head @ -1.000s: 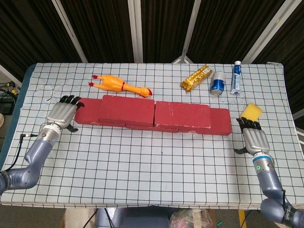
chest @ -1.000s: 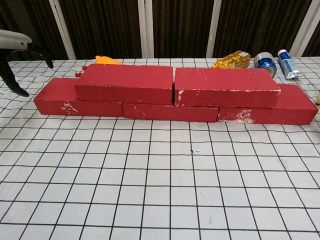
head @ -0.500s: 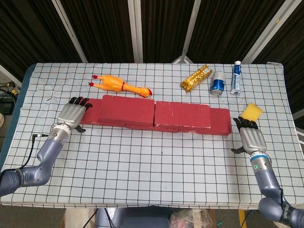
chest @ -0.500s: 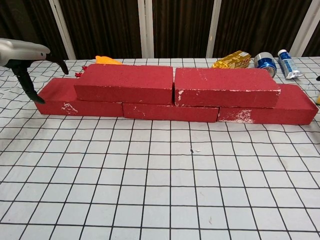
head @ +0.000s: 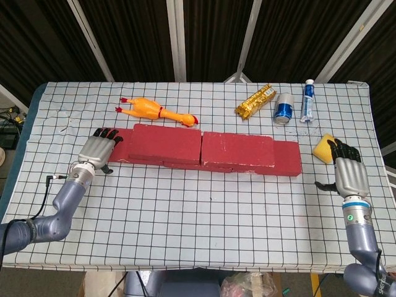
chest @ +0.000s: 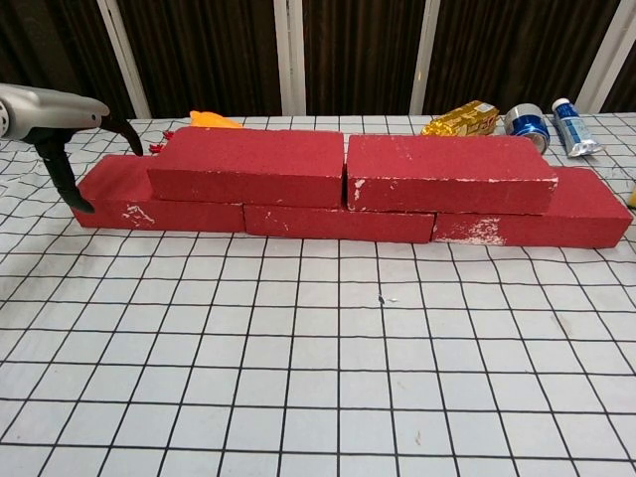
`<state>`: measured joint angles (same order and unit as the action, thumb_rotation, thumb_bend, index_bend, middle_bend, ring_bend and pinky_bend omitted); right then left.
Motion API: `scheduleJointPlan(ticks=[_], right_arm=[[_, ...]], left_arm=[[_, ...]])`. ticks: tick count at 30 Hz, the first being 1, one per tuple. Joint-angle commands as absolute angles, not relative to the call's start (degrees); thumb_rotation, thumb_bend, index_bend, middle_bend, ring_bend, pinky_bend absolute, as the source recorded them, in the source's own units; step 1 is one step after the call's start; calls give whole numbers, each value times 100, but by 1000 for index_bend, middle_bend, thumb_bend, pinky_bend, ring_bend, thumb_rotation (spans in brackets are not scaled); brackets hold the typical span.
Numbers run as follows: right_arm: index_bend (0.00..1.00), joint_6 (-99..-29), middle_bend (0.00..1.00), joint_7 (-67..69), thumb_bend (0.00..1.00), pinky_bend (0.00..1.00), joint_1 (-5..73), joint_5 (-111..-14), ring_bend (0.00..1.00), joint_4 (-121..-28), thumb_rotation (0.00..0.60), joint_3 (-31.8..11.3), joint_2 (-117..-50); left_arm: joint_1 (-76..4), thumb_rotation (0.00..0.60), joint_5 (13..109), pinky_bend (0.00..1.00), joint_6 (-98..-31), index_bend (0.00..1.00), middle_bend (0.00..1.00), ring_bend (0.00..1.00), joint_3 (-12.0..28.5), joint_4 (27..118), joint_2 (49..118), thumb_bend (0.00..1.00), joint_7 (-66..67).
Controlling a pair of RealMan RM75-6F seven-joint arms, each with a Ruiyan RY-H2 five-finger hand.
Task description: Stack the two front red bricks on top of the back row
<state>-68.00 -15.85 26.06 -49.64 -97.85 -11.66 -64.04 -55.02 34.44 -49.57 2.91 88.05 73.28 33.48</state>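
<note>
The two upper red bricks (head: 201,146) lie end to end on top of the back row (head: 204,158), in the middle of the checked table (head: 198,216). The left hand (head: 98,151) is at 9 o'clock from the stack, at the left end of the bottom row; in the chest view its dark thumb (chest: 62,179) reaches down at the end face of the lowest left brick (chest: 114,194), and its fingers reach over that brick's top. Whether it really presses the brick, the views do not show; it holds nothing. The right hand (head: 349,173) is at 3 o'clock from the stack, well apart from the bricks, with the fingers spread and empty, just beside the yellow sponge (head: 326,147).

Compared with one second ago, the left hand has come closer to the left end of the row, and the right hand has moved away to the right, away from the right end of the row. The bricks did not shift.

The bricks are long rectangular blocks with a rough, matte red surface and white chipped spots on the edges. The hands have grey metallic backs and black fingers. At 12 o'clock lie a rubber chicken (head: 154,111), a gold wrapper (head: 255,101), a blue can (head: 284,109) and a tube (head: 307,100).
</note>
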Motion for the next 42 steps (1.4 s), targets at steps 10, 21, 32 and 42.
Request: scheduleJointPlan(ticks=[10,21,32,42], right_arm=[[65,-6712,0,-1330,162,0,2490,-5083,0,-9808,600,-1244,-6250],[65,-6640,0,-1241,162,0,2459,-5089,0,-9743,600,-1288,-6224],[65,-6602,0,-1175,163,0,2428,-5070,0,-9716,600,-1329,-6178],[65,-6541,0,-1135,162,0,2413,-5087,0,-9671,600,-1330,-6175]], left_arm=[[-5572,600,3403,16,-4997,208,41,0,311,8818,7430,0,3468],[-5629,600,3362,16,-5009,200,39,0,312,8857,7505,0,3554],[-5697,600,3331,16,-5043,200,39,0,339,8903,7564,0,3624],[-5712,600,3192,16,-5251,303,41,0,237,8999,7405,0,3889]])
